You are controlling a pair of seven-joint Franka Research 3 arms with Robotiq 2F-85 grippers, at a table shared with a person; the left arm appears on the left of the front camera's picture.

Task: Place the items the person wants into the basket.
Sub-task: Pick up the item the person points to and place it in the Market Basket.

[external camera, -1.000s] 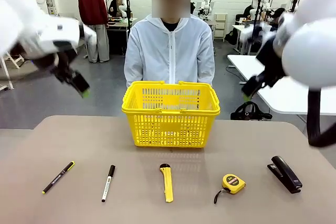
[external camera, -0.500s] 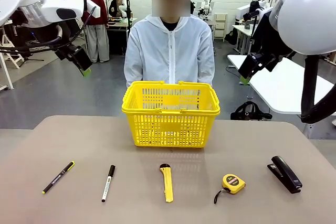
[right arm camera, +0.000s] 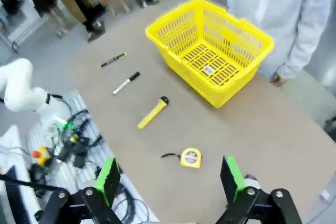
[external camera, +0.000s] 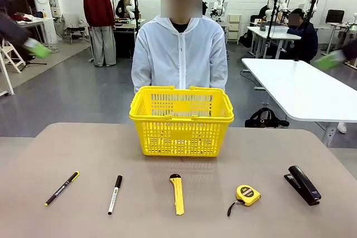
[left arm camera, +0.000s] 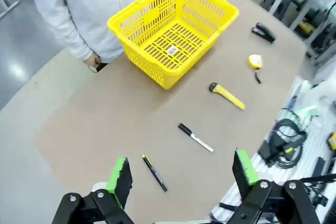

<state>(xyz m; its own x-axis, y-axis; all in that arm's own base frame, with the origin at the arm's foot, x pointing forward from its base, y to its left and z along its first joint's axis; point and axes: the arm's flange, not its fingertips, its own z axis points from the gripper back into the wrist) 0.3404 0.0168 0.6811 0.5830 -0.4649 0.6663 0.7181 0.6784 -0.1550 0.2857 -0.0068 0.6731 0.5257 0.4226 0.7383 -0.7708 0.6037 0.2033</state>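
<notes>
Pens, the black pen [external camera: 62, 188] and white marker [external camera: 115, 194], look light, stiff and slippery, lying flat on the table [external camera: 67, 149]; we'd pinch mid-barrel. Our left tool [left arm camera: 181, 170] and right tool [right arm camera: 169, 176] are spread, empty.

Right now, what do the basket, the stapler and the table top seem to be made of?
The basket looks like moulded plastic, slightly glossy: its walls are a thin, even lattice. The stapler seems black plastic or painted metal, with a sheen; I cannot tell which. The table top looks like beige laminate: smooth, grainless, faintly mirroring the basket.
</notes>
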